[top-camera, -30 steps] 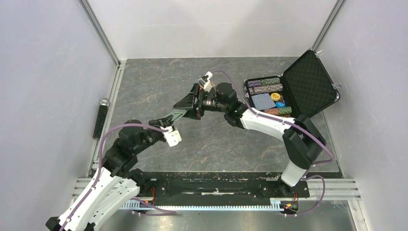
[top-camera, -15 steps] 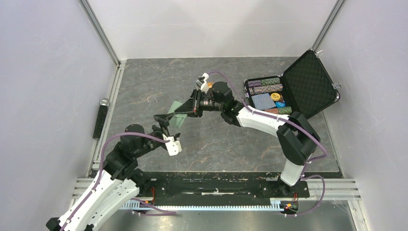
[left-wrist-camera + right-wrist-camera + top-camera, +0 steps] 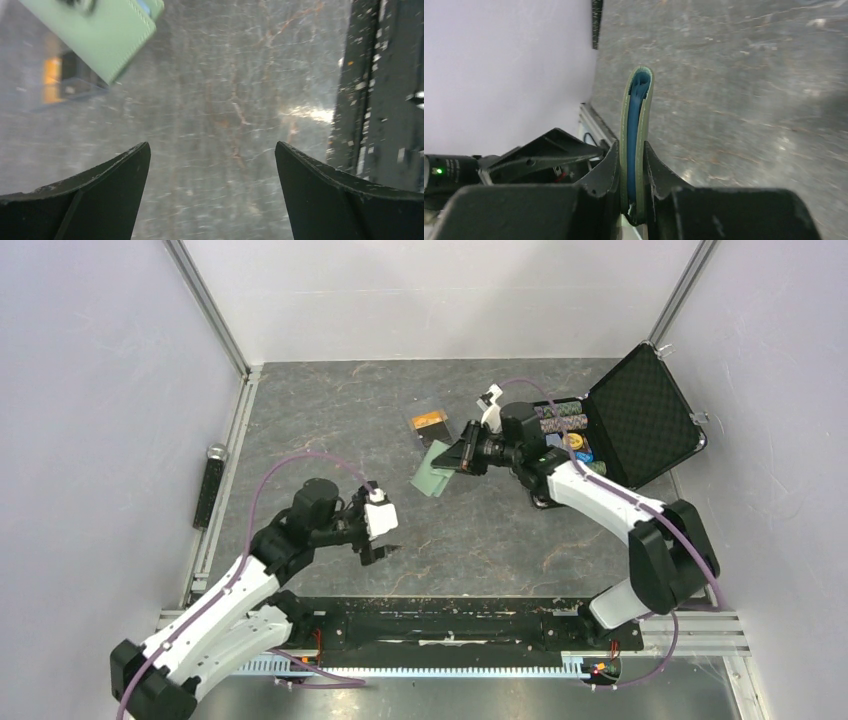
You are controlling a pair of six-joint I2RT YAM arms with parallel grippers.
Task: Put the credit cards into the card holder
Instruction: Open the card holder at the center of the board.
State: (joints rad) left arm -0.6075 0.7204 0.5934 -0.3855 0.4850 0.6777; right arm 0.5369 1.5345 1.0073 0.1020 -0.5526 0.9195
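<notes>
The right gripper (image 3: 458,454) pinches the pale green card holder (image 3: 435,469) by one edge. From the right wrist, the holder is folded nearly shut, with blue lining showing in the slit; I cannot tell whether it holds any cards. The credit cards (image 3: 430,423), orange and dark, lie on the table (image 3: 330,410) just beside it. The left gripper (image 3: 386,544) stands wide open and holds nothing. The black case (image 3: 645,410), lid raised, holds rows of striped poker chips (image 3: 562,410) and a blue card deck (image 3: 548,451).

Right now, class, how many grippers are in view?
2. The left gripper hangs open above the table, near left; the right gripper, mid-table, is shut on the pale green card holder.
</notes>
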